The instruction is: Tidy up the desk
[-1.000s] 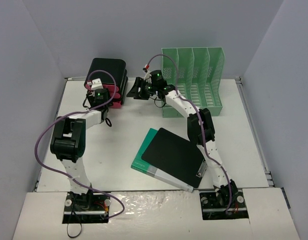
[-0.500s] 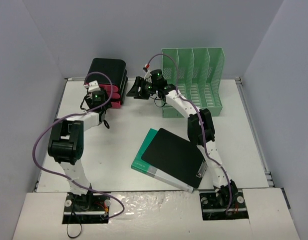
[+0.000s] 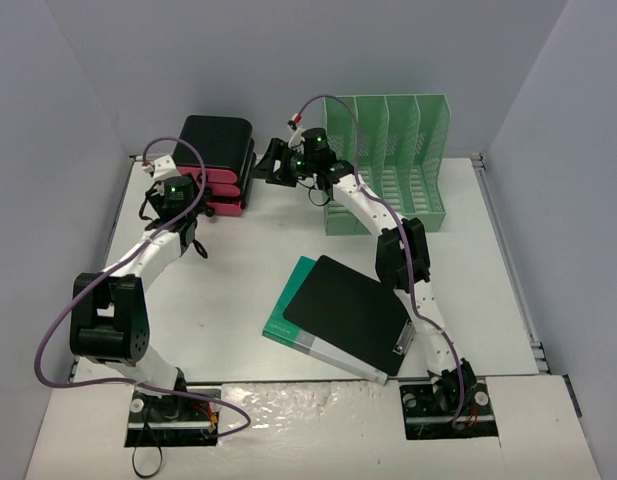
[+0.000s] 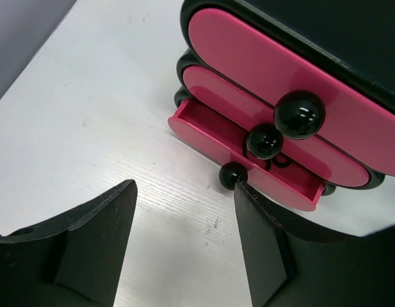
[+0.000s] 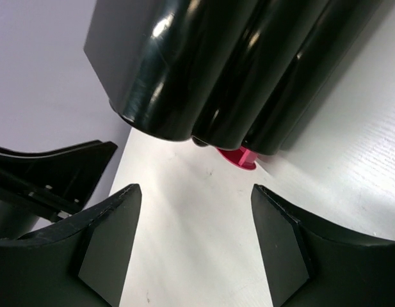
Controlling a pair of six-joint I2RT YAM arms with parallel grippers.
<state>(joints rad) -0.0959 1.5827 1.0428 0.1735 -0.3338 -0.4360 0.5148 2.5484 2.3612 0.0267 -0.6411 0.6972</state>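
Counter (image 3: 228,290): one, white, spread across the middle of the overhead view, walled in pale grey at 9, 12 and 3 o'clock. Carries one black drawer chest (image 3: 216,140) at 11 o'clock, fitted with three pink drawers (image 4: 248,57) and three round black knobs (image 4: 299,114), the lowest drawer pulled out past the other two. Carries one green file rack (image 3: 388,165) of four slots at 1 o'clock. Carries one black clipboard (image 3: 348,310) at 5 o'clock, lying askew on top of one teal book (image 3: 288,320).

Two arms, two end effectors. Left end effector (image 4: 183,192) at 10 o'clock, facing the drawer fronts, jaws spread with nothing between them, just short of the lowest knob. Right end effector (image 5: 196,192) at 12 o'clock, between chest and rack, jaws likewise spread and holding nothing, pointed at the chest's glossy black side.
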